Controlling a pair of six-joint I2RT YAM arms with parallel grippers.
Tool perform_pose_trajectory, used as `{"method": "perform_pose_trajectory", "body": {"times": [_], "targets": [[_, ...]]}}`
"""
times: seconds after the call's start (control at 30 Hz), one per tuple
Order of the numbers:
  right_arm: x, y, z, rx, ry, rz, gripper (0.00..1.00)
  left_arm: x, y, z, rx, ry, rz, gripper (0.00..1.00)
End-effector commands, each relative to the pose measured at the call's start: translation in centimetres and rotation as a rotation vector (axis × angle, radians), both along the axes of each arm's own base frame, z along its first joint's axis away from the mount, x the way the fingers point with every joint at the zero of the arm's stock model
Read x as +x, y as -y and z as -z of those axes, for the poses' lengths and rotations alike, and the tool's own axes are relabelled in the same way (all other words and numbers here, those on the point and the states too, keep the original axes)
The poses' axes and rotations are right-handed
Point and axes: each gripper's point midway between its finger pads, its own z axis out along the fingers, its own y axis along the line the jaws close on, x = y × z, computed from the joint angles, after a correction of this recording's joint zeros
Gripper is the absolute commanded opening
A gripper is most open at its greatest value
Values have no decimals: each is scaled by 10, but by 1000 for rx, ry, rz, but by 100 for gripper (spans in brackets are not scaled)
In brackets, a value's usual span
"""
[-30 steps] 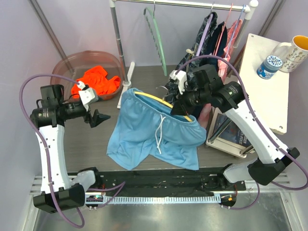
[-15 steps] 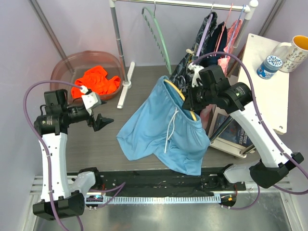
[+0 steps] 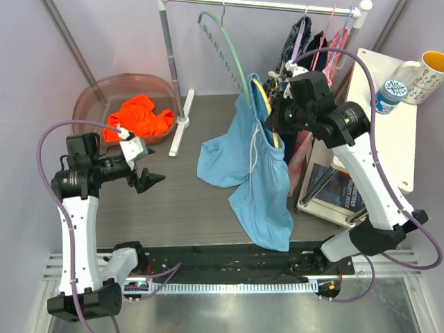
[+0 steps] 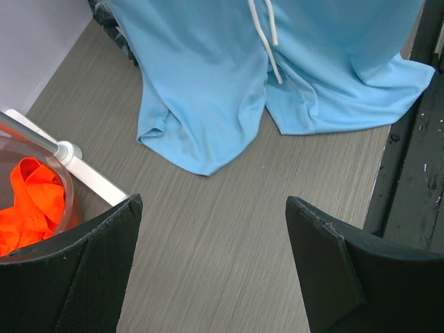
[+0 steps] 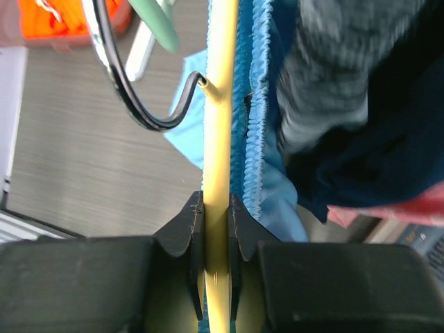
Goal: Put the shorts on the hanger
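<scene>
Two fingers of the right gripper (image 5: 216, 208) are clamped on the hanger (image 5: 220, 104), stood on end near the far edge of the counter (image 3: 187, 201), shorts (image 3: 260, 180) draped over it, rail (image 3: 277, 5) just beyond. The left gripper (image 3: 148, 177) is held open, well apart.

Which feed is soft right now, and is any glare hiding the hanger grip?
Right wrist: the dark clothes and green hanger are blurred, but the yellow hanger in the right end effector reads sharp, no glare. Left wrist: crisp, evenly lit shorts. Top external: clear, evenly lit.
</scene>
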Motion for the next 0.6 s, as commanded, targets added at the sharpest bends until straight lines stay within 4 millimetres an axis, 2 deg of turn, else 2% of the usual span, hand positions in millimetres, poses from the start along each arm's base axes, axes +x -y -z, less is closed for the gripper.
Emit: {"method": "perform_pose_trajectory", "body": {"times": [0.0,0.03,0.1,0.17,0.2,0.23,0.3,0.57], "targets": [[25,-11,-67,141,191,38,1,0,2,-5,0,34,9,83],[32,-12,-65,135,187,62,1,1,2,-4,1,34,8,83],[39,-11,-79,145,223,83,1,0,2,-5,1,37,9,83],[51,-10,-82,128,242,113,1,0,2,-4,0,31,9,83],[53,-9,-96,137,278,119,1,-1,2,-3,3,33,9,83],[60,-9,-94,112,285,127,1,-1,2,-4,8,39,10,83],[62,-9,-110,118,331,120,1,-4,1,-2,15,41,12,83],[86,-6,-125,78,405,102,1,-7,1,5,34,48,20,83]]}}
